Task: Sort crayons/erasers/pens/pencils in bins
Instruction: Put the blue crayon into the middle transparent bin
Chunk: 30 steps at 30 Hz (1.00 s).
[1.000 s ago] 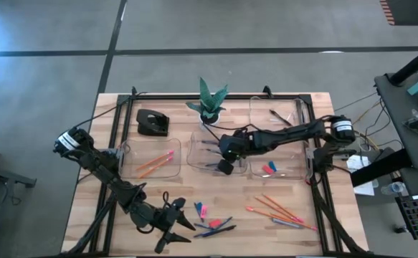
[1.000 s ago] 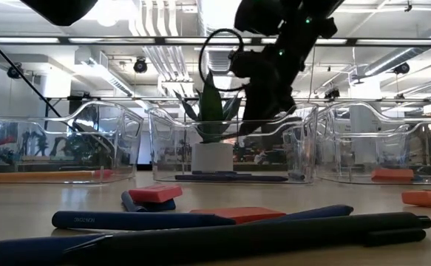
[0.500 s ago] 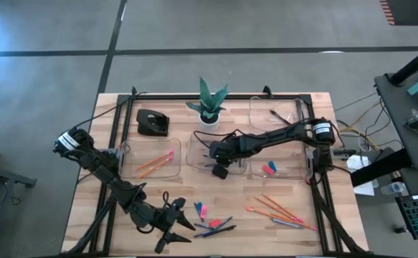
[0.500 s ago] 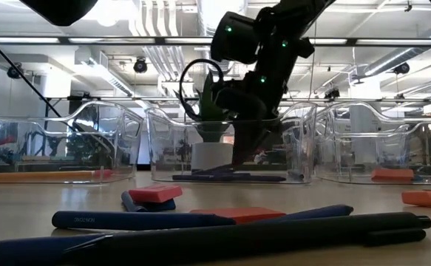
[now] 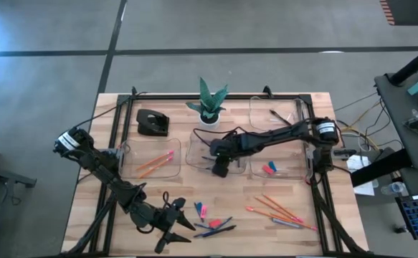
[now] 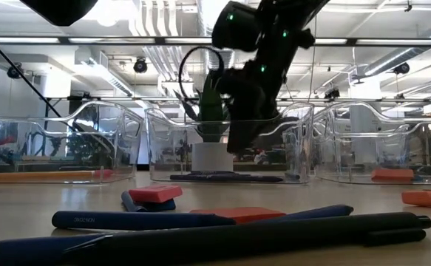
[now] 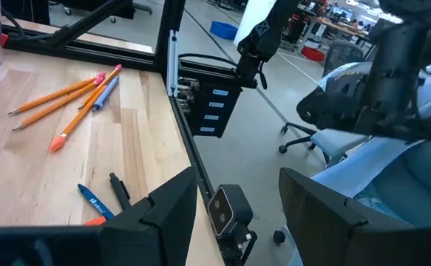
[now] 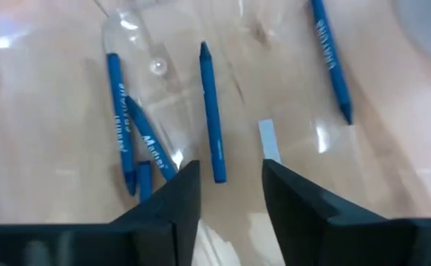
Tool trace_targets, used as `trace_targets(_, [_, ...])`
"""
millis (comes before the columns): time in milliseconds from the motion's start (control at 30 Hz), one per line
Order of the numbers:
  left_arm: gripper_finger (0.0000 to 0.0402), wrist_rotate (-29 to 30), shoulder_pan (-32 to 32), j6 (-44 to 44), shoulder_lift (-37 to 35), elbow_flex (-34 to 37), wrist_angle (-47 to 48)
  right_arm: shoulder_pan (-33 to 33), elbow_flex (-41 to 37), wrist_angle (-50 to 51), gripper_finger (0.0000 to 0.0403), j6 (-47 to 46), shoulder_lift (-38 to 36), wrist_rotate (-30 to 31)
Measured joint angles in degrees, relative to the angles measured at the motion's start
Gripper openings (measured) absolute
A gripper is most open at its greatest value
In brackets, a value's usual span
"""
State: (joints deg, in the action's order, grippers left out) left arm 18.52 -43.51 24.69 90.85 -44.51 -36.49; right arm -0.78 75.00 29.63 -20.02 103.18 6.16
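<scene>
A dark claw (image 6: 239, 140) is seen hanging inside the middle bin (image 6: 163, 148). Dark pens (image 6: 274, 233) and red erasers (image 6: 154, 193) are laid on the worktop (image 6: 38, 199) in front.

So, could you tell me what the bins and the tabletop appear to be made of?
The bins look like clear, glossy plastic: the room shows through their walls and their rims catch highlights. The tabletop looks like light, matte wood, judging by its visible grain and plank seams, though a laminate cannot be ruled out.

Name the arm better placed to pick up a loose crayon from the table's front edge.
Left. The left gripper hangs open right beside the loose crayons, while the right gripper, open and empty, is over the middle bin.
</scene>
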Motion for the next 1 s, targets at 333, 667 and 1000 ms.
trace_targets(333, [0.0178,0.0,0.0,0.0,0.0,0.0,1.6,8.5,0.7,1.2,0.0141,3.4,-7.7,0.0])
trace_targets(667, [0.0178,0.0,0.0,-0.1,0.0,0.1,1.5,28.8,0.6,-4.1,0.0132,3.4,-5.1,4.3])
trace_targets(1000, [0.0178,0.3,0.0,0.5,0.0,0.1,0.8,34.8,0.6,-11.3,0.0158,1.5,3.3,4.9])
